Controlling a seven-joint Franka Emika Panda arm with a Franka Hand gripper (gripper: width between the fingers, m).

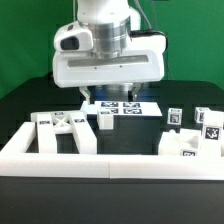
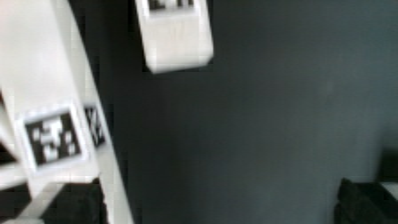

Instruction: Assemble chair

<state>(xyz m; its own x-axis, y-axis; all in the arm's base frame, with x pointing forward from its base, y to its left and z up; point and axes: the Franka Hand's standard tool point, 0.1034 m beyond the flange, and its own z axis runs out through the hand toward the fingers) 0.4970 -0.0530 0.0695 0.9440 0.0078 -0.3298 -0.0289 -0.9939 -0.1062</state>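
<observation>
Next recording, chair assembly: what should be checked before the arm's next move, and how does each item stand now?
1. Gripper open: ok.
2. Nothing between the jaws: ok, the wrist view shows bare table.
3. Frame pieces lying loose behind the rail: ok.
4. Square posts upright at the exterior view's right: ok.
5. Gripper lined up over a chair part: cannot tell.

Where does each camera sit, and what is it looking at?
Exterior view: off the arm, outside the white rail, facing the arm over chair parts and marker board; the arm's wrist end shows.
Wrist view: on the wrist, looking down at the black table and chair parts; the gripper's two fingers show at the bottom corners.
Shared: black table, white tagged chair parts.
</observation>
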